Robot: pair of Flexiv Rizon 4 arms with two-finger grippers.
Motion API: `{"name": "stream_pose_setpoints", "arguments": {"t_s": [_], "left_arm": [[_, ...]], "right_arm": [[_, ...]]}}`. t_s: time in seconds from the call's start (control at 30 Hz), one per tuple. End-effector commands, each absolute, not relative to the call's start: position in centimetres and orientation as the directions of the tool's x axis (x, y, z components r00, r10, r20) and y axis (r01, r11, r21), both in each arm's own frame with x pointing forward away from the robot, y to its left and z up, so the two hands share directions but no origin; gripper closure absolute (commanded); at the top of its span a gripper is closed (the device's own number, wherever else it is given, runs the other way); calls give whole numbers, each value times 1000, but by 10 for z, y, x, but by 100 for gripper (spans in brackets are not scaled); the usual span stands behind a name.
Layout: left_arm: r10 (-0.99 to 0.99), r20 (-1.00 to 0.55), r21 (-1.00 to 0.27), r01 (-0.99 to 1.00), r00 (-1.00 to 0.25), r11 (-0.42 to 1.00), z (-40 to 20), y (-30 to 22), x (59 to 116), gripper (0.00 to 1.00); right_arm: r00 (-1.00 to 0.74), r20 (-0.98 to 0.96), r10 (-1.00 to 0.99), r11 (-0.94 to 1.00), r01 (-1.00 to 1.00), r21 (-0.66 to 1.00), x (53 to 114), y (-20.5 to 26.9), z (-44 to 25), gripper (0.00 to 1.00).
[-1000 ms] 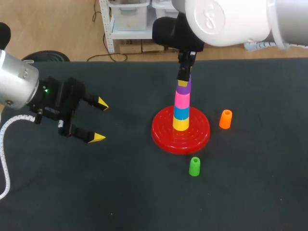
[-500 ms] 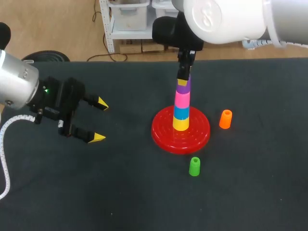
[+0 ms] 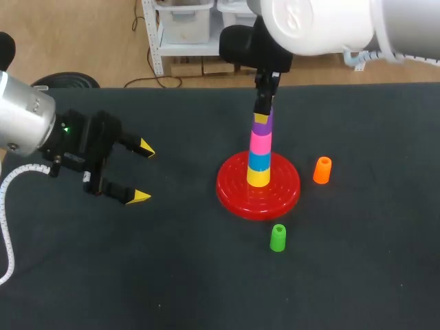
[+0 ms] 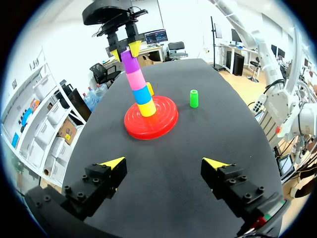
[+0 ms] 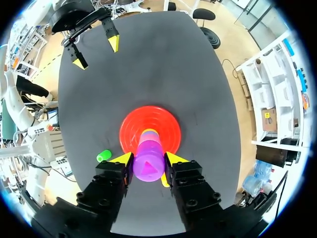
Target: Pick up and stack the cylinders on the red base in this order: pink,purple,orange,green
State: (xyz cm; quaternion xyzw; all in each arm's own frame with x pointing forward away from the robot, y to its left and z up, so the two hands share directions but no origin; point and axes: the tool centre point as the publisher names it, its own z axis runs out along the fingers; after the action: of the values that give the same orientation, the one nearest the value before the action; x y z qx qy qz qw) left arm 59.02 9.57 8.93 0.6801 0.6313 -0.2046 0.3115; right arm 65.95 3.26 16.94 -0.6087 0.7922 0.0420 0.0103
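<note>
While the right gripper point(image 3: 262, 117) clamps the purple cylinder point(image 3: 261, 127) from two sides, pink point(image 3: 260, 143) sits directly beneath it, over blue point(image 3: 259, 161) and yellow point(image 3: 258, 178), on the red base point(image 3: 230, 189). Orange point(image 3: 322, 170) stands upright at the base's 3 o'clock, green point(image 3: 278, 237) near its 5 o'clock. At 9 o'clock, well apart, the left gripper point(image 3: 142, 172) hangs with fingers spread wide, holding nothing.

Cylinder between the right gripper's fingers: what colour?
The cylinder is purple, clearest in the right wrist view.
</note>
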Motion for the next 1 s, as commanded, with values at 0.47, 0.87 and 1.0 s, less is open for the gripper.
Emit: {"name": "stream_pose_setpoints", "arguments": {"t_s": [0.47, 0.87, 1.0], "left_arm": [[730, -673, 166, 986, 121, -11, 88, 96, 591, 0], [730, -673, 166, 986, 121, -11, 88, 96, 591, 0], [730, -673, 166, 986, 121, -11, 88, 96, 591, 0]], "right_arm": [[-251, -42, -967, 245, -963, 115, 672, 36, 153, 100], [-266, -47, -963, 260, -959, 113, 670, 30, 152, 100], [-272, -50, -961, 265, -958, 109, 669, 31, 153, 83]]}}
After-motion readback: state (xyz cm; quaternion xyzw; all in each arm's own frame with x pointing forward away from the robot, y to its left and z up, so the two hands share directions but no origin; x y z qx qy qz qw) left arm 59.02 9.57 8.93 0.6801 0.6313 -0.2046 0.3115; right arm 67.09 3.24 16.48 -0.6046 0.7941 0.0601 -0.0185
